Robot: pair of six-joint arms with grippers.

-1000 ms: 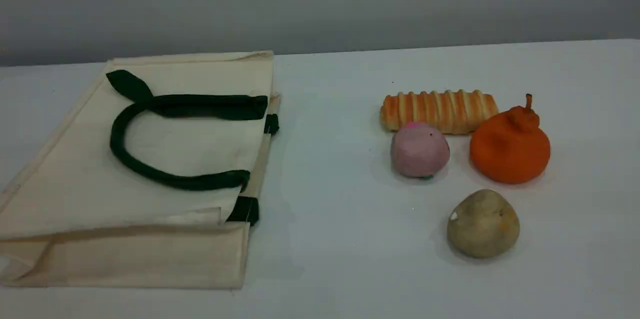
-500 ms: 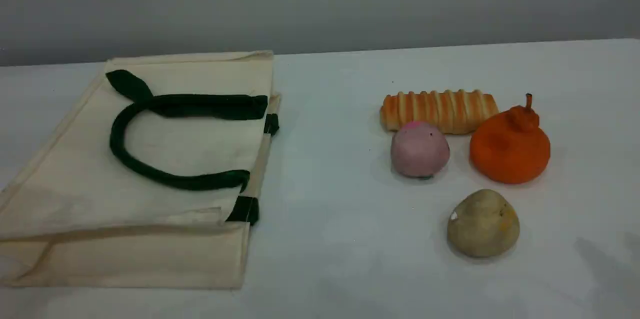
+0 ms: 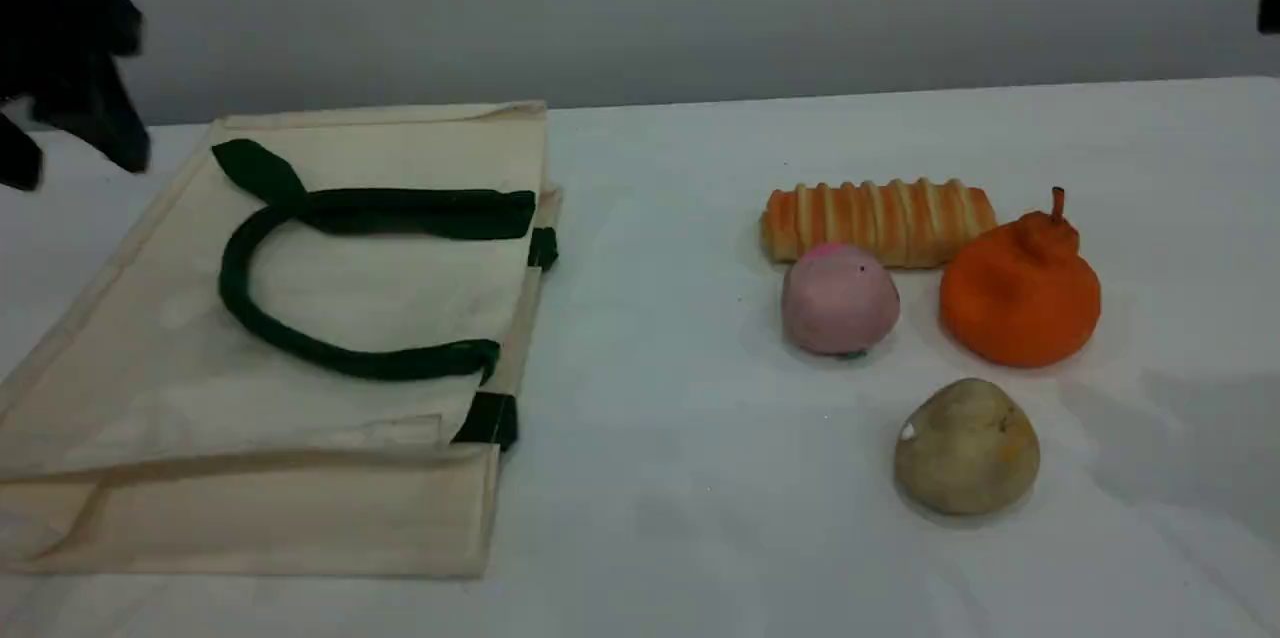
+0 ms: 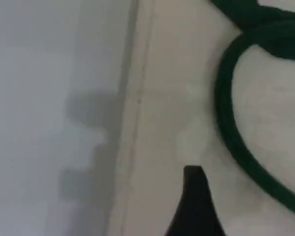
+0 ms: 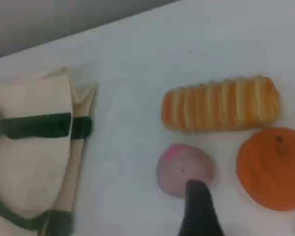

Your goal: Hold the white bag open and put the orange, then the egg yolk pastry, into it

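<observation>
Left wrist view: your left gripper [image 4: 196,196], a black fingertip at the bottom edge, hung with jaws wide and empty over the large cream-white canvas bag [image 4: 187,113], near the bag's long seam and just beside the curve of its dark green strap handle [image 4: 226,118]. In the scene view that gripper [image 3: 70,88] stood above the far left corner of the flat-lying bag [image 3: 150,368], touching nothing. The bag's mouth faced right, shut flat, with green patches at the rim [image 3: 490,418]; to open it well, you needed to reach across to that rim or the strap [image 3: 300,348] and pinch only the upper layer of cloth, lifting it clear of the lower.

The right gripper [image 5: 199,206] also stood wide and empty, its fingertip before the pink ball [image 5: 184,164]. The bright orange round fruit with a knobby neck [image 5: 273,167] lay just right of that ball, in front of the long striped bread roll [image 5: 219,103]. The tan-beige domed egg yolk pastry [image 3: 965,448] sat nearest the camera, apart from the others. The orange [image 3: 1020,293] went first: you needed to close on its round body, not the neck, and avoid nudging the ball.
</observation>
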